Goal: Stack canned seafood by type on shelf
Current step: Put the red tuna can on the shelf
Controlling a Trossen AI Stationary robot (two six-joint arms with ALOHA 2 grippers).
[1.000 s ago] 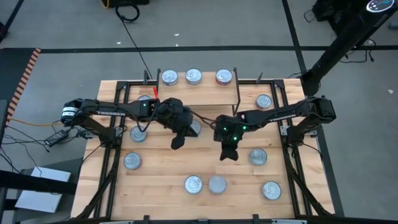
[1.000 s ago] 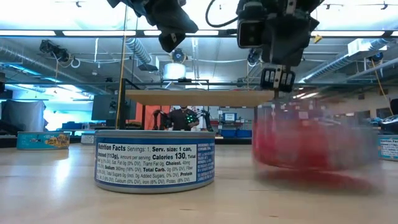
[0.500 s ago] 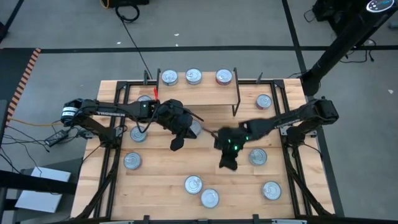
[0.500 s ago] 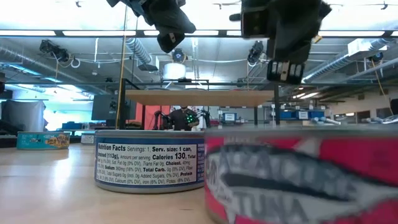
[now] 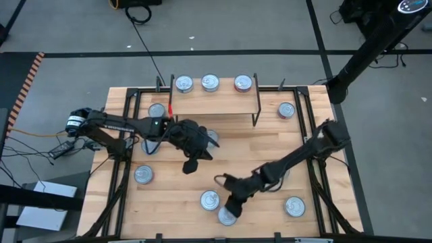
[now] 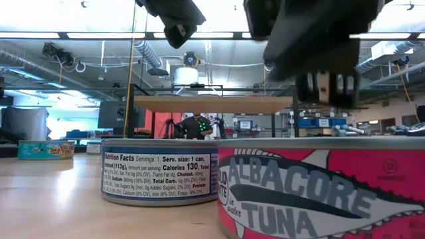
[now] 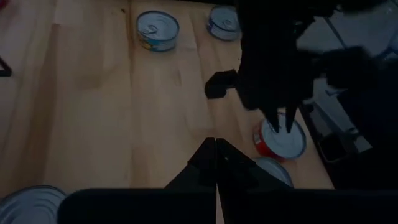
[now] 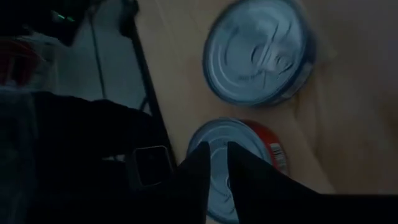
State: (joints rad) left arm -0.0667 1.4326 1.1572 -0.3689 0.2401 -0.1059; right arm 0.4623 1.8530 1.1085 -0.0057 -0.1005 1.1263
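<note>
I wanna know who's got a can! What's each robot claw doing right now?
Left gripper: closed, holding nothing, hovering mid-table.
Right gripper: slightly open just above the red-labelled round tuna tin, not gripping it.

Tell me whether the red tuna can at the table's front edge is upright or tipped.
Upright. The red tuna can sits flat, label level, and its silver top faces up.

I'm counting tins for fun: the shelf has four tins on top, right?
Not quite. The high view shows three tins on the shelf: one, another and a third, in a row along its back edge.
</note>
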